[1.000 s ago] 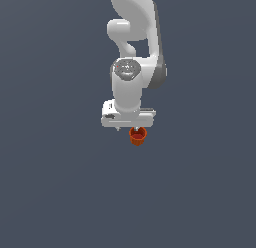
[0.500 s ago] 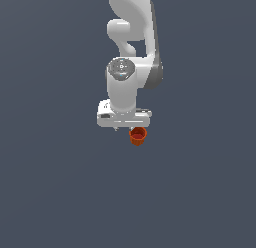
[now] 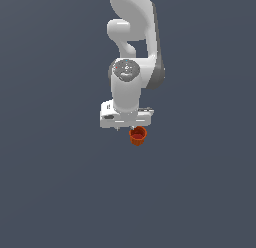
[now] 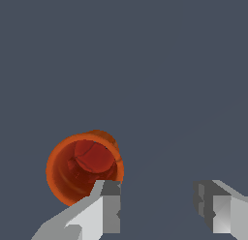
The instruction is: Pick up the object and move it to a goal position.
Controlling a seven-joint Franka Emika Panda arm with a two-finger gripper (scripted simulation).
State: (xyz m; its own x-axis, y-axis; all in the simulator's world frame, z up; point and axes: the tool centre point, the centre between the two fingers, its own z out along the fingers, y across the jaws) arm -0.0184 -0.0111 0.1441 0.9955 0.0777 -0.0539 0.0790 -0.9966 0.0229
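White robot arm reaching straight down over plain grey table, claw spread wide, holding nothing — small ribbed orange-red cup upright beside one finger, outside the gap

Both views give you flat, even simulator light on a uniform slate-grey ground; nothing is dim and nothing is blown out. No cast shadows fall on the ground in either view.

Exterior view: the white arm is brightest on its upper curves and greys toward its right-hand edge and underside, so light reads as coming from above. No glare. Edges are slightly soft and stair-stepped.

Wrist view: the cup shows a bright orange rim and a darker red interior. The fingers show 2 tones, pale faces and dark grey inner pads, with blocky, jagged edges. No blur or edge distortion.
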